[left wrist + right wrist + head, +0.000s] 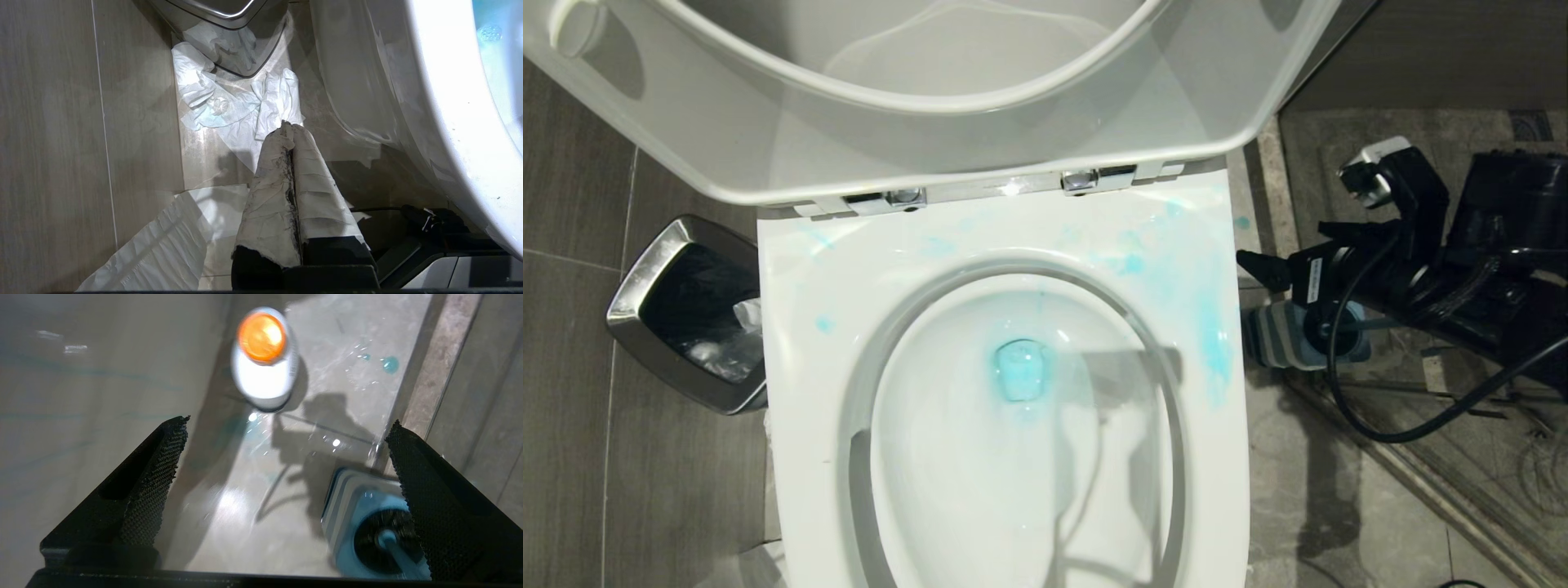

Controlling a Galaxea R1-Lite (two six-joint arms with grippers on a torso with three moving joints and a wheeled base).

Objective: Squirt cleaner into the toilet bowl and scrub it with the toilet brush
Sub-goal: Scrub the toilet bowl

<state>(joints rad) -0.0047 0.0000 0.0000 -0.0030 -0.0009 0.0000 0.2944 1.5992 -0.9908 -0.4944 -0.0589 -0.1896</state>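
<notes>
The glossy white ceramic oval toilet bowl [980, 457] is being seen from above in the head view, with its white lid raised at twelve o'clock and a pool of blue liquid [1021, 369] sitting at the drain. Blue smears [1209, 343] are being shown on the white rim, mostly toward three o'clock.

At three o'clock of the bowl, above the floor, the black right gripper [282, 457] is being held with its textured fingers [155, 473] spread wide and nothing between them. Below it, the white plastic cleaner bottle with the orange cap [263, 355] is standing upright on the wet floor, beside the toilet's outer wall. Near it, the toilet brush with its slim blue-grey handle and black bristle head [386, 541] is resting in the square blue-grey striped holder [347, 506]; the handle is possibly just beside one finger, though contact cannot be judged.

The left gripper [291, 134], wrapped in white tape, is being kept pressed shut low at nine o'clock of the bowl, near crumpled white paper [220, 106] and the silver-rimmed square waste bin [645, 286].
</notes>
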